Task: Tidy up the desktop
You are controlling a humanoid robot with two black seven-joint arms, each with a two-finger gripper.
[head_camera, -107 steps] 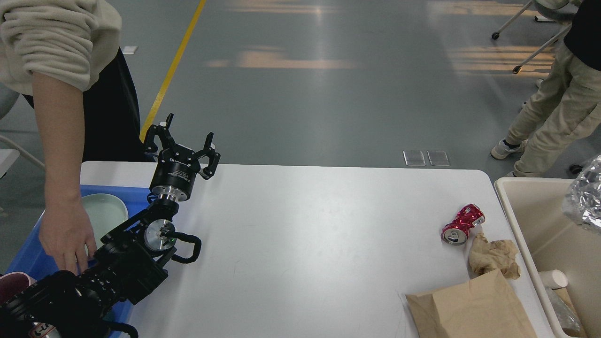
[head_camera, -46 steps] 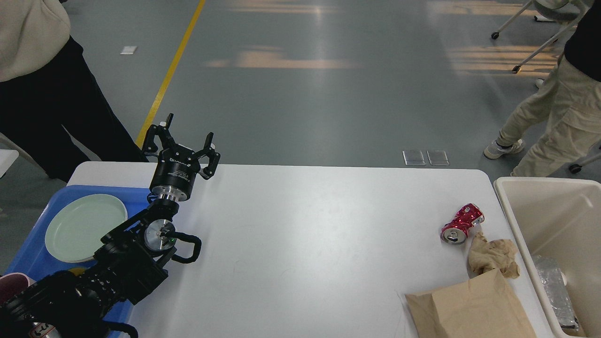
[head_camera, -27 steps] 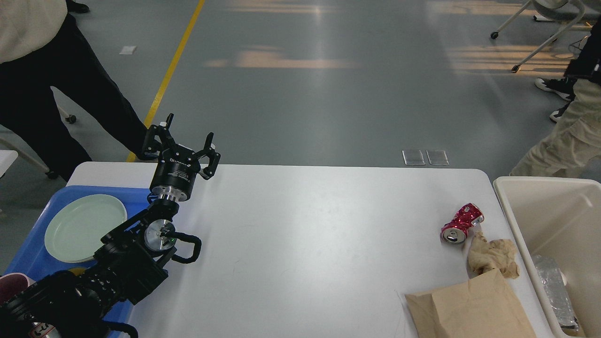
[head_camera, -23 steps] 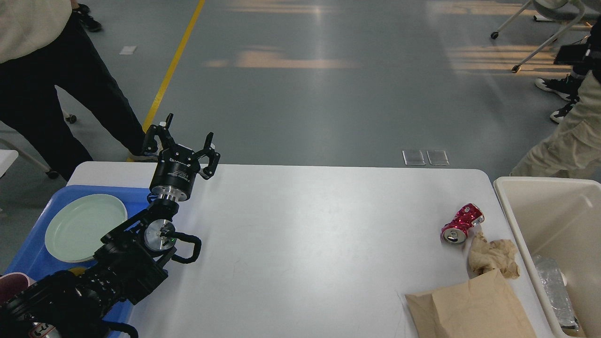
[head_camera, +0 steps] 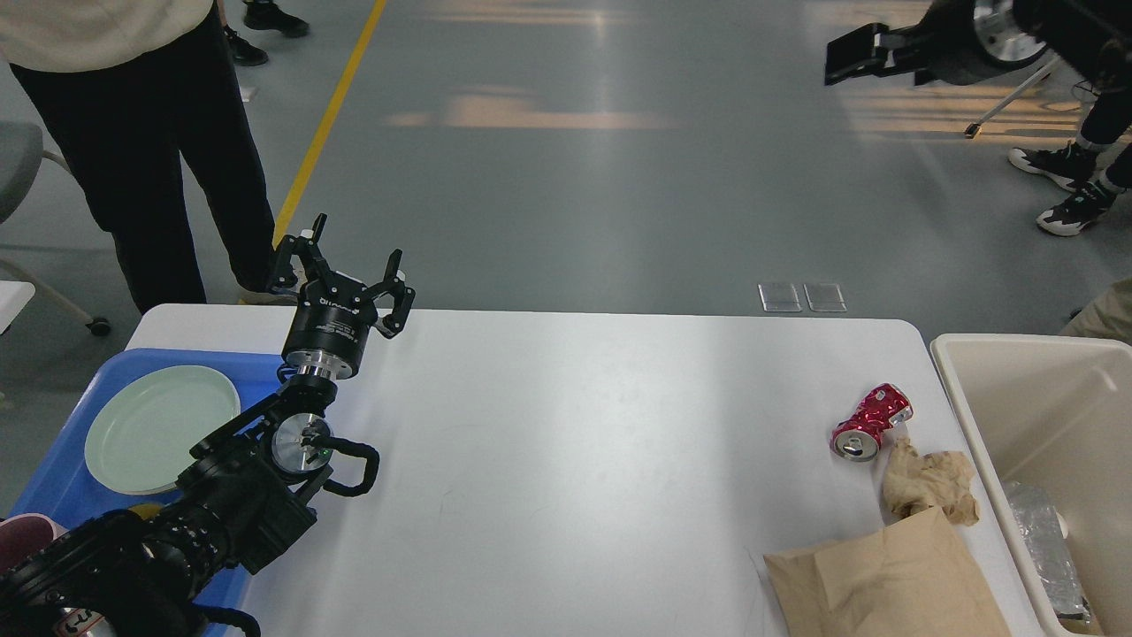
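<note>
The white desktop [head_camera: 575,460] fills the middle of the head view. My left gripper [head_camera: 345,265] is open and empty, raised over the desktop's far left edge beside the blue tray [head_camera: 53,478]. My right arm comes in at the top right, high over the floor; its gripper [head_camera: 851,55] is blurred and dark. A crushed red can [head_camera: 871,422] lies on its side near the desktop's right edge. A crumpled brown paper [head_camera: 929,482] lies just in front of the can. A flat brown paper bag [head_camera: 884,584] lies at the front right.
The blue tray holds a pale green plate [head_camera: 159,427] and a pink cup [head_camera: 22,535]. A cream bin [head_camera: 1044,416] stands right of the desktop with a foil-like wrapper [head_camera: 1048,548] inside. A person's legs [head_camera: 177,159] stand beyond the far left corner.
The person at the left took their hand off the tray and stepped back. The person at the right walked off. My right arm has come into view at top right. My left arm is still.
</note>
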